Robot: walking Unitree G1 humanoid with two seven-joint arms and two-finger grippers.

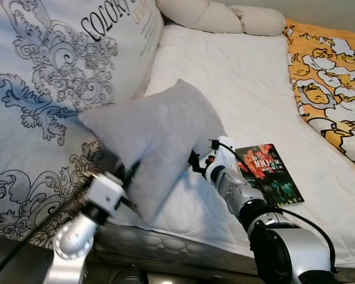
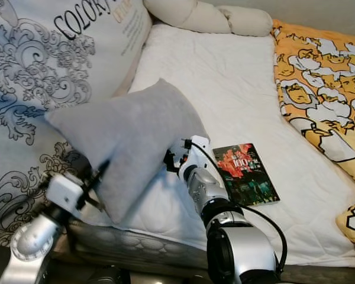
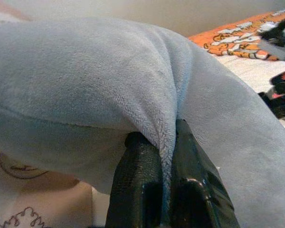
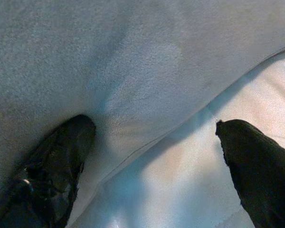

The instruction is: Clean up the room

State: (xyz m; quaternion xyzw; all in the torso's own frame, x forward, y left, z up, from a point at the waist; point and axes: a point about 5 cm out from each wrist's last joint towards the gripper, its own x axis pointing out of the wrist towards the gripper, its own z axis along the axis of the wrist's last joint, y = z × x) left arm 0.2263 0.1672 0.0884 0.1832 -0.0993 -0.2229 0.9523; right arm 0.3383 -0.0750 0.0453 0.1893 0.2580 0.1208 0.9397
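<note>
- Pillow [image 1: 157, 133], grey, held tilted above the bed's [image 1: 225, 77] white mattress near its edge, against a patterned quilt [image 1: 47, 89]; a book [image 1: 269, 173] lies just beside the right arm.
- Left wrist view: left gripper [image 3: 167, 156] jaws pinched narrow on a fold of pillow fabric.
- Right wrist view: right gripper [image 4: 154, 142] jaws spread wide, one finger touching the pillow.

Bed [image 1: 236, 77] w/ white quilted cover, evenly lit. Orange cartoon-print blanket [image 1: 328, 77] along bed's far side; big pale bedding bag [image 1: 53, 89] w/ grey scroll print on the opposite side. Beige pillows [image 1: 225, 16] at bed's head, plain wall [image 2: 319, 9] behind them.
</note>
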